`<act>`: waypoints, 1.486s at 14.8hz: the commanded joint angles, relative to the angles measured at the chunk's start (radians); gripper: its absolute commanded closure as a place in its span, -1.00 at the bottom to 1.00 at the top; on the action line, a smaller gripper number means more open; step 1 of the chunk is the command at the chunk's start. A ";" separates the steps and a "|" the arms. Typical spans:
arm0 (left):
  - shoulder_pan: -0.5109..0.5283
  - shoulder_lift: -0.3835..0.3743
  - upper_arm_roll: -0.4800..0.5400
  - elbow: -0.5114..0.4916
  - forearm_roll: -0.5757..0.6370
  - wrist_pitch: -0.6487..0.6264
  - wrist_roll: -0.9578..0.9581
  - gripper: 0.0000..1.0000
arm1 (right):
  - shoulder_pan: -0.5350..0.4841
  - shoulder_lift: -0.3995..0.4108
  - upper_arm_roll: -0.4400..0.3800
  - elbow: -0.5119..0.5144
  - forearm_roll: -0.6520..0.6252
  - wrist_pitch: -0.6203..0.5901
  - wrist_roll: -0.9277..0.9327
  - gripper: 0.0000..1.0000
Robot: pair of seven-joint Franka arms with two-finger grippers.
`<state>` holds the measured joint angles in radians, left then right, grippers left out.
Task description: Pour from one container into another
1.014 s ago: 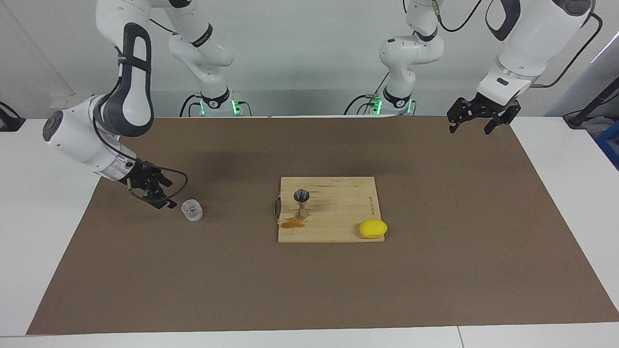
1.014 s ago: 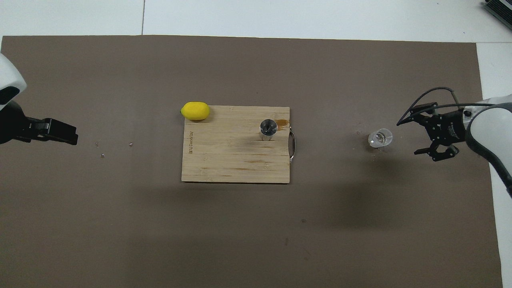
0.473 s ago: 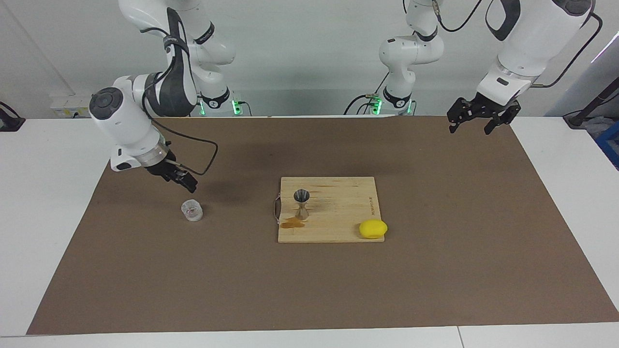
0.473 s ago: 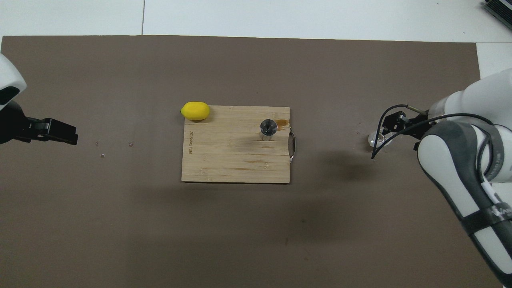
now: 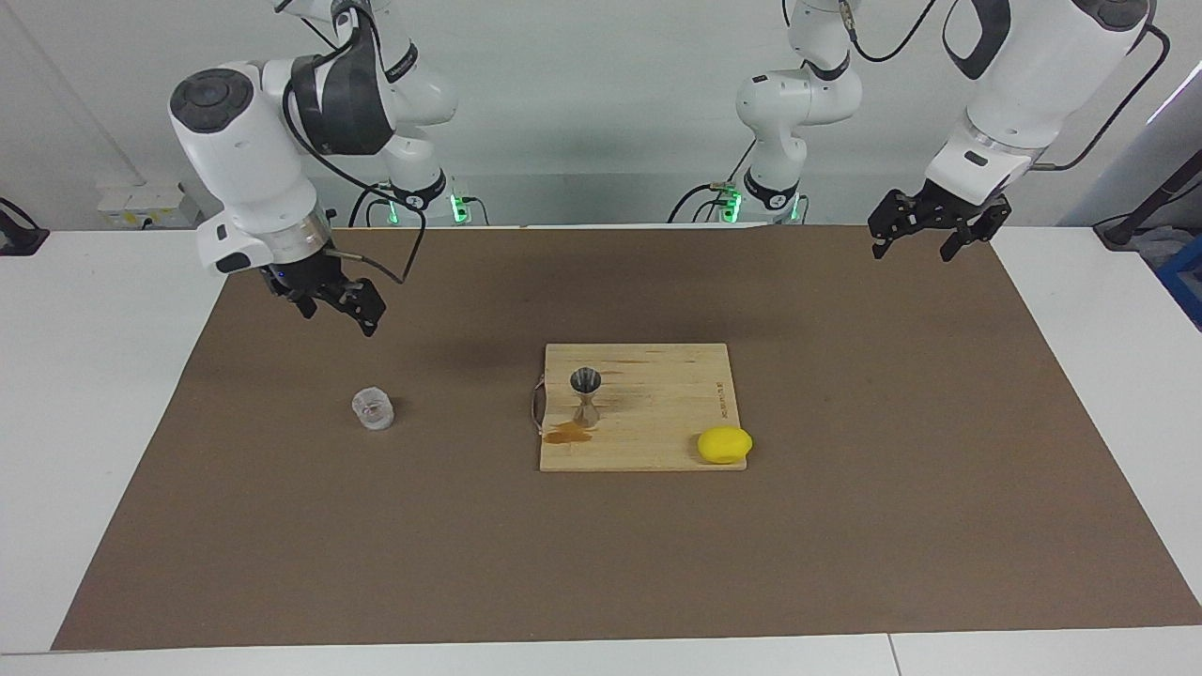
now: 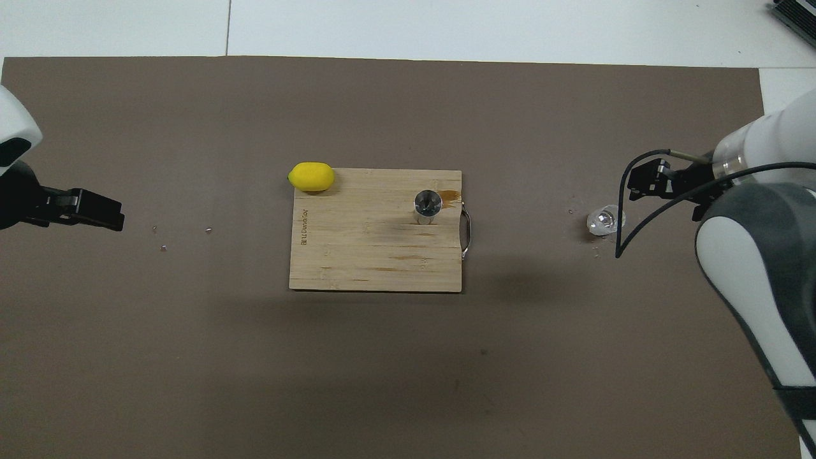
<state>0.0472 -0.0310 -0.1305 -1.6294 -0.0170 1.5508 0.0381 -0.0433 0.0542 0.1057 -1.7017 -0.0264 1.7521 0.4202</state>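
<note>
Retreat is the news at the right tool (image 5: 333,302): a second ago it sat low and just beside the glass tumbler (image 5: 373,409), half a second ago it was already lifting, and now it hangs well up in the air, over the brown mat (image 5: 601,582) toward the right arm's end of the tabletop (image 5: 84,394), nearer the robots' edge than the tumbler; its fingers stand apart, and it carries nothing; the tumbler stands upright and alone on the mat, unmoved, well apart from the wooden board (image 5: 657,413) at the middle of the tabletop. On that board the metal jigger (image 5: 586,394) stands upright near the handled edge, with a brown wet patch (image 5: 566,433) on the wood beside its foot; a yellow lemon (image 5: 724,444) rests at the board's corner toward the left arm's end. Over the mat at the left arm's end, about level with the board, the left tool (image 5: 935,232) waits in the air, fingers apart, empty, unchanged across the second. Judged from this, the tumbler has been set down and let go, the pour looks finished with some spilled, and the right arm is withdrawing.
</note>
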 commanded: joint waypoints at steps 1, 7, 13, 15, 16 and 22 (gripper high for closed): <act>0.002 -0.033 0.003 -0.038 -0.006 0.014 -0.007 -1.00 | -0.007 0.019 0.002 0.083 -0.026 -0.042 -0.032 -1.00; 0.002 -0.033 0.003 -0.038 -0.006 0.015 -0.007 -1.00 | -0.004 0.026 0.002 0.161 -0.049 -0.081 -0.110 -1.00; 0.002 -0.033 0.003 -0.038 -0.006 0.015 -0.007 -1.00 | -0.019 -0.007 0.000 0.137 -0.032 -0.124 -0.147 -1.00; 0.002 -0.033 0.003 -0.038 -0.006 0.014 -0.007 -1.00 | -0.023 -0.030 -0.001 0.117 -0.030 -0.166 -0.143 -1.00; 0.002 -0.033 0.003 -0.036 -0.006 0.014 -0.007 -1.00 | -0.024 -0.051 -0.001 0.091 -0.027 -0.178 -0.143 -1.00; 0.002 -0.033 0.003 -0.038 -0.006 0.014 -0.007 -1.00 | -0.018 -0.062 -0.005 0.100 -0.013 -0.140 -0.156 -1.00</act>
<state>0.0472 -0.0311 -0.1305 -1.6294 -0.0170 1.5508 0.0380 -0.0546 0.0070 0.0981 -1.5797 -0.0560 1.5870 0.2905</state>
